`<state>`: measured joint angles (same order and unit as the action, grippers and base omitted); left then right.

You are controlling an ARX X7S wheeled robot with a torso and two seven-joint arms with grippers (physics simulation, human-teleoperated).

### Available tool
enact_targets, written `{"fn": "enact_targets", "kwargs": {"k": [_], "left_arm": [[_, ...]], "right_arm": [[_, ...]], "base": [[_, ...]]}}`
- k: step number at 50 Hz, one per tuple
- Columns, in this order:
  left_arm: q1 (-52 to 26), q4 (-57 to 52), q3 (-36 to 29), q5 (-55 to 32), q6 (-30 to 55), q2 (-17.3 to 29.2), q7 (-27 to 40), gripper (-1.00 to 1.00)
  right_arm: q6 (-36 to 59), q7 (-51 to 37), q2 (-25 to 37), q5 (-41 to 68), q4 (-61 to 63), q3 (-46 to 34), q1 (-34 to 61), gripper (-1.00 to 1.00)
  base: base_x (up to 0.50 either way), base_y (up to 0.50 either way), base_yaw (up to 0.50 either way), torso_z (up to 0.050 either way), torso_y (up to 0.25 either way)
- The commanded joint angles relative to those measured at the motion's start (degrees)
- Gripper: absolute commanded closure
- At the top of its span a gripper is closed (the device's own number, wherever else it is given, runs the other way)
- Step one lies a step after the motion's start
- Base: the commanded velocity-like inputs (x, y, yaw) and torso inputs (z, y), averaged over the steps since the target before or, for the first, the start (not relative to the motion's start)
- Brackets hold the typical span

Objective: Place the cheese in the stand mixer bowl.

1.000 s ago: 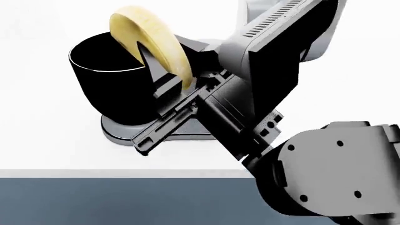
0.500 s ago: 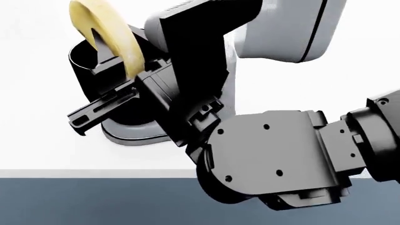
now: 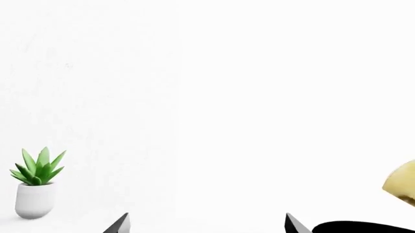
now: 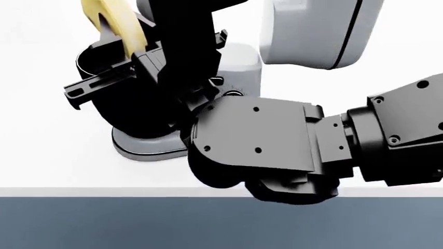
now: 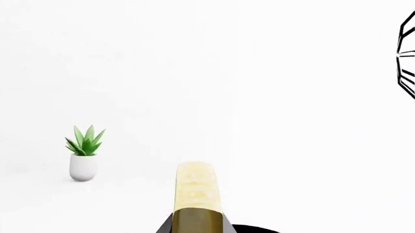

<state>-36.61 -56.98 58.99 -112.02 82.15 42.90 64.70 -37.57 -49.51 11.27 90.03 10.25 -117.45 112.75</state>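
My right gripper (image 4: 116,58) is shut on the cheese (image 4: 114,21), a pale yellow curved slice. It holds the cheese up over the glossy black stand mixer bowl (image 4: 111,111); the gripper and arm hide most of the bowl. In the right wrist view the cheese (image 5: 196,187) stands between the jaws of the right gripper (image 5: 196,227), with a sliver of the bowl (image 5: 259,229) beyond. My left gripper (image 3: 207,226) is open and empty. Its view catches the cheese (image 3: 403,188) and the bowl (image 3: 363,227) at one edge. The left gripper does not show in the head view.
The bowl sits on the light grey mixer base (image 4: 138,149), with the mixer column (image 4: 242,62) and mixer head (image 4: 312,31) behind. My right forearm (image 4: 277,145) fills the foreground. A potted plant (image 5: 83,155) shows in both wrist views (image 3: 36,187).
My right arm has swung left and up with the cheese, over the bowl. Its wrist and forearm now fill the view's middle.
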Motion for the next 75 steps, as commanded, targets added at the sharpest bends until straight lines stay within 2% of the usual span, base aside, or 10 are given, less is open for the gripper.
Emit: {"fn": "enact_targets", "kwargs": {"k": [1, 55, 75], "left_arm": [[0.46, -0.1, 0.31, 0.36, -0.06, -0.06, -0.45, -1.0], [2.02, -0.62, 1.67, 2.62, 0.36, -1.21, -2.97, -1.0], [2.07, -0.6, 1.53, 3.6, 0.43, -1.52, -3.8, -1.0]], "right_arm": [[1.74, 2.16, -1.63, 1.94, -4.23, 0.99, -1.41, 1.0], [11.92, 14.23, -8.82, 12.5, -27.33, 5.79, -6.62, 1.0], [15.86, 15.31, -9.51, 12.97, -29.9, 6.98, -8.19, 1.0]], "base": [[0.0, 0.0, 0.0, 0.0, 0.0], [0.0, 0.0, 0.0, 0.0, 0.0], [0.0, 0.0, 0.0, 0.0, 0.0]]}}
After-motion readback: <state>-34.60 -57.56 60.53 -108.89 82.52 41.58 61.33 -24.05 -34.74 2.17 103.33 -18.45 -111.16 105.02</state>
